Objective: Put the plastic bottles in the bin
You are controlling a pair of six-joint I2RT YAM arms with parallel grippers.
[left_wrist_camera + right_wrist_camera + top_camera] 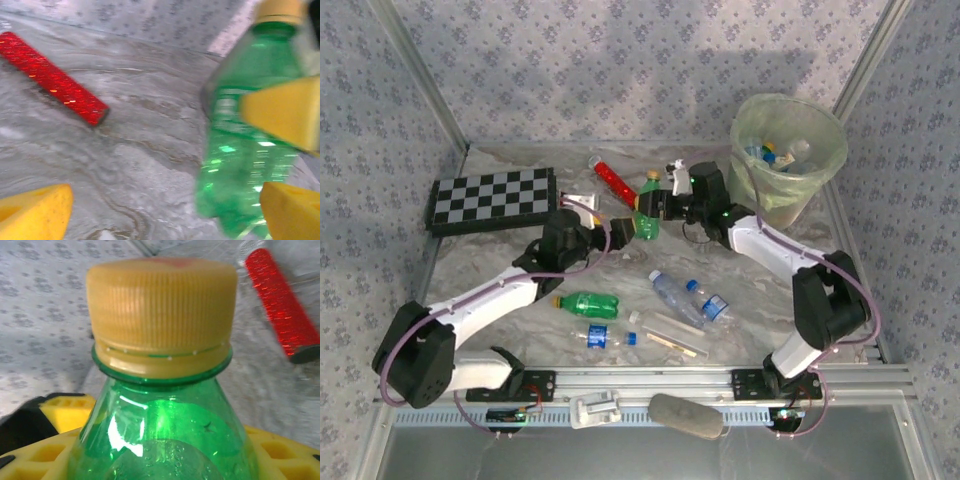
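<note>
Top external: green bottle (pixel 646 212) in right jaws, drop into bin (pixel 817 172) pending

The green bottle was seen held off the surface (pixel 492 250), roughly level with its yellow cap (pixel 161 315) toward the back wall, gripped at the body by the right jaws. The left jaws were spread wide just beside it, holding nothing. The bin stood at far right with a few bottles inside. Other bottles (pixel 588 303) lay on the surface near the arm bases. Step judged: carry to bin. The next move calls for a swing right, a lift above the rim, then release over the opening.
</note>
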